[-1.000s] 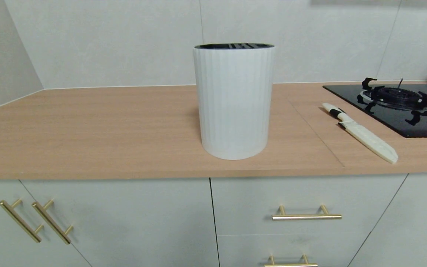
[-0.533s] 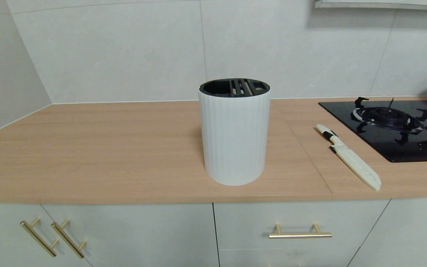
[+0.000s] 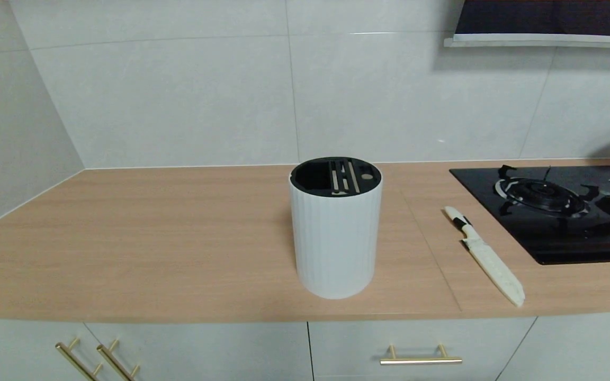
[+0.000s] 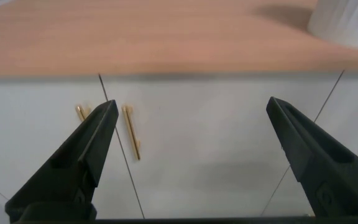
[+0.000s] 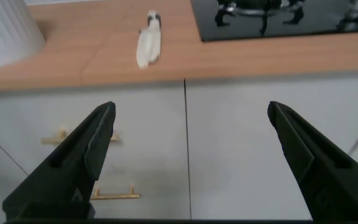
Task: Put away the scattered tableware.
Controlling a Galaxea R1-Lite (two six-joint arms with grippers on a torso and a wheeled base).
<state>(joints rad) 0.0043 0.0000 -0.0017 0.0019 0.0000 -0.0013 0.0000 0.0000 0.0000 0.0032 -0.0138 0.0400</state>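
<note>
Hangs left end effector (image 4: pixel 191 106) and right end effector (image 5: pixel 191 110) spread wide, low by cabinets (image 3: pixel 204 349). Finds knife (image 3: pixel 482 262) flat on counter (image 3: pixel 151 248), between holder (image 3: pixel 335 248) and stove (image 3: pixel 548 211). Could skid away if pinched off-center.

One knife (image 3: pixel 482 257), one slotted white holder (image 3: pixel 335 243), one hob (image 3: pixel 548 238) — three brass handles (image 3: pixel 420 361)

White ribbed cylindrical knife holder (image 3: pixel 336 238) upright on counter (image 3: pixel 151 238), black slotted top. Cream-bladed knife (image 3: pixel 484 255), white-and-black handle, flat on counter, well apart from holder, blade tip toward counter's front edge.
</note>
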